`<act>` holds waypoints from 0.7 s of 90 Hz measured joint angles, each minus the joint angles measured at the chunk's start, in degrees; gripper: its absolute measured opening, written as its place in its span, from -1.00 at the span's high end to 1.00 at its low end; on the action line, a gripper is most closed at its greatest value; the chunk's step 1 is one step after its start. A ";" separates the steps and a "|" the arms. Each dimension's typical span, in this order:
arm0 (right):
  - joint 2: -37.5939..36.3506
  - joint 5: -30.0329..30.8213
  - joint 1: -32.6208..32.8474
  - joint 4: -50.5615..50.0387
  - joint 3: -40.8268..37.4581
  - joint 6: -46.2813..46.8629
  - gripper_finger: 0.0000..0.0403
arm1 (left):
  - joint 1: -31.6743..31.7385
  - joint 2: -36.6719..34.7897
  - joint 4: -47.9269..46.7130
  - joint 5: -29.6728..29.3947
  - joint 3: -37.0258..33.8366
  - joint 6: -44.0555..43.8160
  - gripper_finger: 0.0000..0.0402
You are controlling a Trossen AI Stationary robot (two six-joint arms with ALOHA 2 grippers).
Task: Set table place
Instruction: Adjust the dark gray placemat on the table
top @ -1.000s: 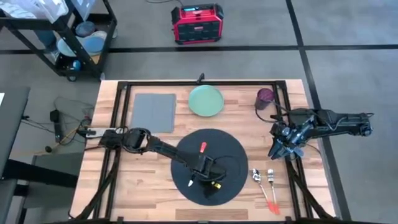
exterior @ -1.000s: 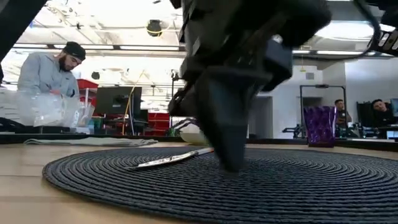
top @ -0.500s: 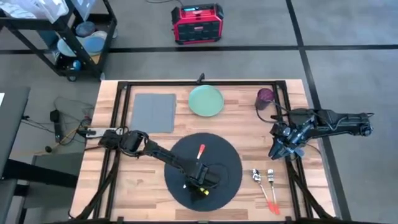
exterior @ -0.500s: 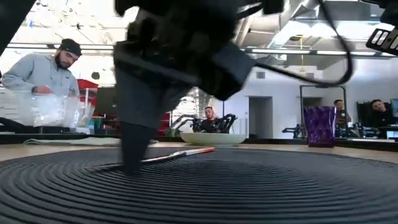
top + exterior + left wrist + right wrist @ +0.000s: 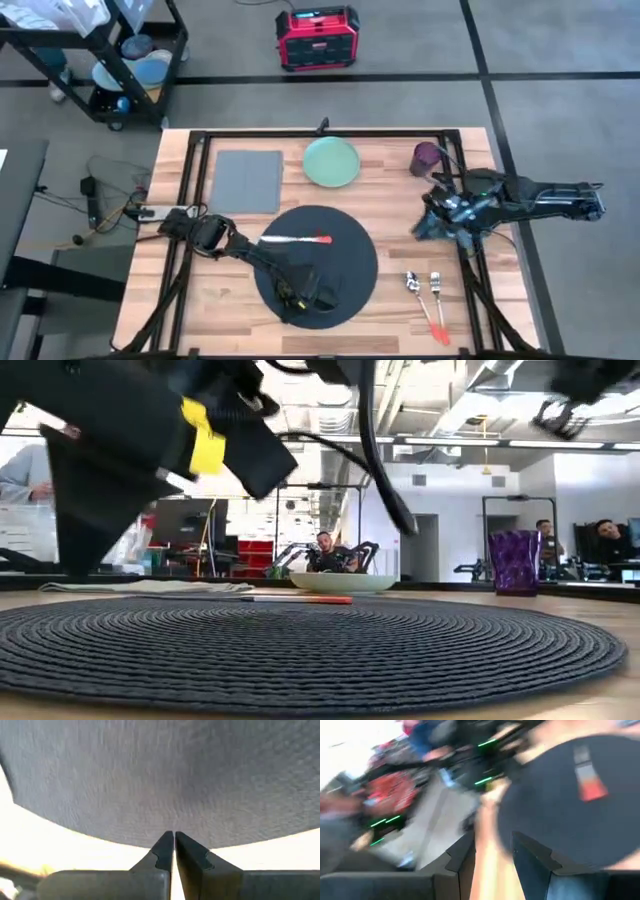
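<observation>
Two arms reach over the table [image 5: 220, 310] when seen from above. My left gripper [image 5: 300, 297] sits low on the near-left part of the round dark placemat [image 5: 350, 270]. A knife with a red handle [image 5: 296, 239] lies across the mat's far side. Behind the mat are a grey napkin [image 5: 248, 180], a pale green plate [image 5: 331, 162] and a purple cup [image 5: 425, 155]. A spoon [image 5: 412, 284] and a fork [image 5: 437, 288] lie on the wood to the right of the mat. My right gripper [image 5: 428, 222] hangs above the table near the cup — I cannot tell how its fingers stand from here.

From table height, the woven mat [image 5: 320, 650] fills the front, with the knife [image 5: 290, 599] on it.

My left wrist camera shows my fingers [image 5: 161, 851] pressed together at the mat's edge [image 5: 160, 790], almost touching.

My right wrist camera shows my fingers [image 5: 530, 852] spread apart, holding nothing.
</observation>
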 joint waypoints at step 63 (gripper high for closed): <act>64.13 -14.54 -1.75 5.06 23.47 -16.08 1.00 | -13.10 -14.72 -0.05 -16.59 0.12 -41.73 1.00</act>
